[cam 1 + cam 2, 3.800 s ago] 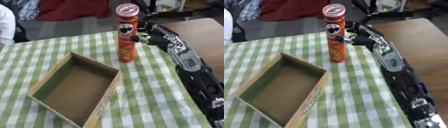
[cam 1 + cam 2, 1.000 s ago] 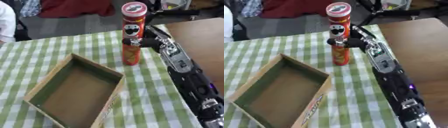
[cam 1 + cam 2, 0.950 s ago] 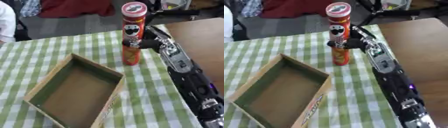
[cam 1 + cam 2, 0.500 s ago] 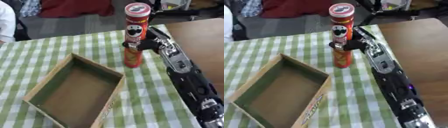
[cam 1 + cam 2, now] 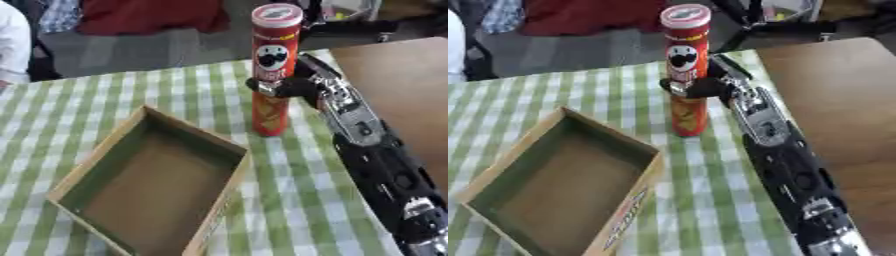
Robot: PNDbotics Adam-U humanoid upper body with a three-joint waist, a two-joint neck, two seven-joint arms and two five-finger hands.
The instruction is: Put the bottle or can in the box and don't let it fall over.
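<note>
A tall red chip can [image 5: 272,70] with a red lid stands upright on the green checked tablecloth, just right of the box's far corner. My right hand [image 5: 289,88] reaches in from the right and its fingers curl round the can's middle. The open cardboard box [image 5: 87,165] lies in front and to the left of the can, empty inside. My left hand shows in no view.
The checked cloth [image 5: 297,185] covers the table. A bare brown tabletop [image 5: 842,110] lies to the right of my arm. At the far edge are red cloth [image 5: 149,17] and dark clutter, and a white sleeve [image 5: 13,45] at the far left.
The can still stands on the table in about the same place, now with my right hand round it. The view has shifted a little.
</note>
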